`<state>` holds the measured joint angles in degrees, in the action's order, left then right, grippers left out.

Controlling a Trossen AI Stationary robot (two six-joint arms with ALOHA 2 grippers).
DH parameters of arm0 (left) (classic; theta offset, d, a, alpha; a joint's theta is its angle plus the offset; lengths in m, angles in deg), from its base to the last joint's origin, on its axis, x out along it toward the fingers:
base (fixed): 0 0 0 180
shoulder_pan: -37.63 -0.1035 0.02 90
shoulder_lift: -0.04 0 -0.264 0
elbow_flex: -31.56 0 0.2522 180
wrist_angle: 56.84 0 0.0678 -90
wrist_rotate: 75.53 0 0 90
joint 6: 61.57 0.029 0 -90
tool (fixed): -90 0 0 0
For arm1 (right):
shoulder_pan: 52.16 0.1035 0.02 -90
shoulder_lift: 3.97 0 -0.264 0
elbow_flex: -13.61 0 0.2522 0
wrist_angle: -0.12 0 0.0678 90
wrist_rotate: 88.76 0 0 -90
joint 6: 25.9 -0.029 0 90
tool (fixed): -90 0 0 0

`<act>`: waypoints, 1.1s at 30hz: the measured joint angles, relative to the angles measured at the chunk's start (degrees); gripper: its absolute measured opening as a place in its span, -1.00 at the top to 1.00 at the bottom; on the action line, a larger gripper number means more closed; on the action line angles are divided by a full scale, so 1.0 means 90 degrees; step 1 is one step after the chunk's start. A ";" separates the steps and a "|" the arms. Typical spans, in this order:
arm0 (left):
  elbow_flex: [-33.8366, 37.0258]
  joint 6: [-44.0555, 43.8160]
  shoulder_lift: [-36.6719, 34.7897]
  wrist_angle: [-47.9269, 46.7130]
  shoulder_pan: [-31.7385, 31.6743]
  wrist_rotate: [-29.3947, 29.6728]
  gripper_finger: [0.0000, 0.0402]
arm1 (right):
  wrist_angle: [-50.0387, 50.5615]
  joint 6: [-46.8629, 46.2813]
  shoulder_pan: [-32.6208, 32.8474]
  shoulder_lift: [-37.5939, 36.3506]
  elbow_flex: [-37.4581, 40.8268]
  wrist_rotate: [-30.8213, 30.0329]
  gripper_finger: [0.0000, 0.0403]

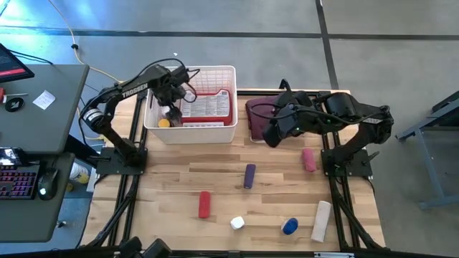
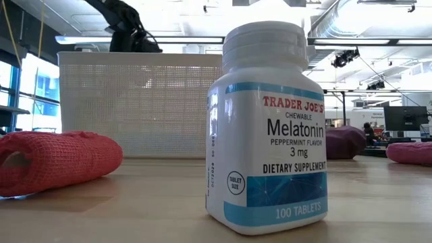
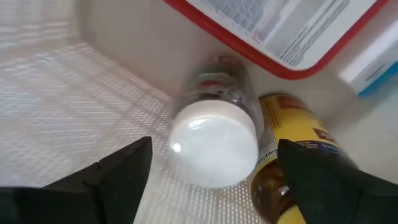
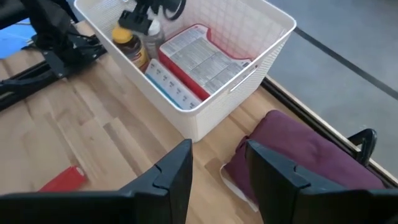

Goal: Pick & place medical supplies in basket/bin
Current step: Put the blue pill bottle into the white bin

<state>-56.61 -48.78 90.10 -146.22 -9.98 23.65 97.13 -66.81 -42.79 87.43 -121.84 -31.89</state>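
The left gripper [image 3: 211,171] is reaching down into the white basket [image 1: 228,131] at the far left of the table. Its fingers are standing wide apart with nothing between them. A small bottle with a white cap [image 3: 214,146] is standing on the basket floor just below, touching a yellow bottle [image 3: 292,155] and near the red first-aid case [image 1: 211,105].

To do this step well, I think the fingers should be closing around the white-capped bottle before the arm is lifting.

The right gripper [image 4: 217,171] is hanging above the maroon cloth [image 4: 298,155], fingers a little apart, holding nothing.

More supplies are waiting on the near part of the table: a red roll [image 1: 204,203], a purple roll [image 1: 249,175], a pink roll [image 1: 308,160], a white roll [image 1: 321,221] and a blue item [image 1: 290,226].

The near pill bottle [image 2: 266,128] is reading "Trader Joe's Chewable Melatonin, Peppermint Flavor, 3 mg, Dietary Supplement, 100 Tablets."
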 joint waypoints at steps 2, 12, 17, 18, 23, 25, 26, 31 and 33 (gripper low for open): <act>-0.0320 -0.0048 0.0000 -0.0162 0.0000 0.0004 -0.82 | -0.0014 0.0002 0.0010 0.0000 0.0000 0.0115 0.31; -0.2071 -0.0552 0.0000 -0.0658 0.0147 -0.0495 -0.65 | 0.0153 -0.0636 0.0137 0.0002 0.0000 0.1110 0.31; -0.3259 -0.1106 0.0005 -0.0810 0.0687 -0.0983 -0.55 | 0.0777 -0.1243 0.0462 -0.0002 0.0299 0.1442 0.31; -0.3500 -0.1221 0.0005 -0.0794 0.0843 -0.1025 -0.53 | 0.0744 -0.1228 0.0550 -0.0005 0.0427 0.1620 0.31; -0.4598 -0.1884 0.0005 -0.0788 0.1751 -0.1208 -0.41 | 0.0377 -0.1068 0.1108 -0.0029 0.1331 0.3129 0.28; -0.4913 -0.2126 0.0005 -0.0773 0.2137 -0.1274 -0.37 | 0.0392 -0.1111 0.1443 -0.0029 0.1732 0.3402 0.24; -0.5032 -0.2259 0.0005 -0.0756 0.2336 -0.1310 -0.36 | 0.0388 -0.1117 0.1623 -0.0029 0.1935 0.3513 0.20; -0.5301 -0.2708 0.0005 -0.0762 0.3403 -0.1957 -0.29 | -0.0001 -0.1140 0.2500 -0.0029 0.2737 0.3796 -0.03; -0.5314 -0.2900 0.0005 -0.0770 0.3908 -0.2033 -0.28 | -0.0409 -0.1110 0.2814 -0.0032 0.3017 0.3856 -0.14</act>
<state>-104.44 -74.88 90.14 -153.15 25.19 5.36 93.45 -76.79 -17.46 87.14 -94.68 2.81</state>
